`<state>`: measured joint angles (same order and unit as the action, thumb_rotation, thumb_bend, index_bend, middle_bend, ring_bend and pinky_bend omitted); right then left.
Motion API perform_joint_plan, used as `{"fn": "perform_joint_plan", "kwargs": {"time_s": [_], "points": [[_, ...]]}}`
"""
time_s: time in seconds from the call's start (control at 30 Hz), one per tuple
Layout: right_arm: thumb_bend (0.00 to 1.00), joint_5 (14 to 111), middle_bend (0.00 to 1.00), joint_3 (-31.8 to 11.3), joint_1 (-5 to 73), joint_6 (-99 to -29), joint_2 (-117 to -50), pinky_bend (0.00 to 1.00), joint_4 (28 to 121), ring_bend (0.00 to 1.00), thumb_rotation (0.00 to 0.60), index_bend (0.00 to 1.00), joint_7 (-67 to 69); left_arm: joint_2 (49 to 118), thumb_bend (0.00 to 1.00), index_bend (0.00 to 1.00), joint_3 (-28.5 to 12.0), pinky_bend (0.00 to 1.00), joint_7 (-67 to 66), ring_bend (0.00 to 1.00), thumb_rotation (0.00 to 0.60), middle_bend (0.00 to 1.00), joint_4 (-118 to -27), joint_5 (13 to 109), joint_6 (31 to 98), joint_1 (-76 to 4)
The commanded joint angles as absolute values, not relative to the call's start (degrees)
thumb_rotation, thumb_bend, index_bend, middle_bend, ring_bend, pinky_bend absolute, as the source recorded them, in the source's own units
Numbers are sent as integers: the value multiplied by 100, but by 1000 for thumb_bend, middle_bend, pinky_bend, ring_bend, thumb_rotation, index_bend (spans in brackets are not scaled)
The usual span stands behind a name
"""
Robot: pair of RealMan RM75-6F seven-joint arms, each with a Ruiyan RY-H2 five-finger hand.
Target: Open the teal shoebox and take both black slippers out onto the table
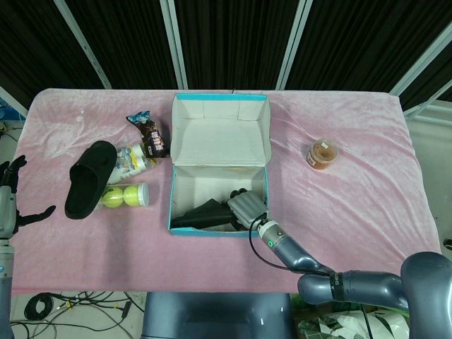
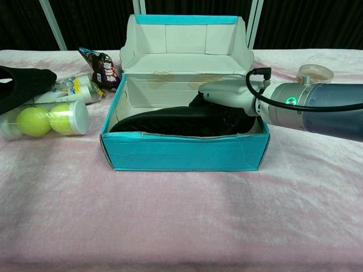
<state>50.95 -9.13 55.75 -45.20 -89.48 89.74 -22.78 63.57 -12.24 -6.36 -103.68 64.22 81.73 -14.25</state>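
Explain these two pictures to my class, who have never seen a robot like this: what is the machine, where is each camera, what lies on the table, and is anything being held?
This is a robot with two arms, each ending in a hand. One picture looks down from its head, the other looks forward from its chest.

On the pink-covered table sits an open teal shoebox, its lid folded back. The right hand reaches into the box, its fingers curled over a black slipper inside; whether it has a firm hold is hard to tell. The left hand hangs empty at the table's left edge, fingers apart.

The other black slipper already lies on the table. Beside it are a tube of tennis balls, a white bottle and a snack packet. A small lidded cup stands to the right of the box.
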Motion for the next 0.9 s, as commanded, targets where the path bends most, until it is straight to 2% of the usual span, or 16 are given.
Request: {"fn": "perform_joint_plan", "kwargs": {"time_s": [0.03,0.4,0.53,0.9], "points": [[617,5510,540,-1087,5455,-4409,-8865,249,8920,258,600,670,-1652,6364,0,48,-1200,61,-620,22,600,130,-10355,6413,8140,-1406],[618,6339,542,-1362,5225,-4249,-8687,249,8703,266,600,698,-160,6406,0,48,-1196,61,-594,22,600,129,-10309,6351,7975,-1414],[621,6861,548,-1383,5127,-4399,-8618,247,8639,266,600,734,301,6422,0,48,-1205,61,-604,22,600,129,-10268,6306,7914,-1428],[620,8274,547,-796,5027,-5195,-8932,240,7564,266,600,757,-209,6465,0,48,-1187,62,-731,22,600,129,-10298,6267,7768,-1488]]}}
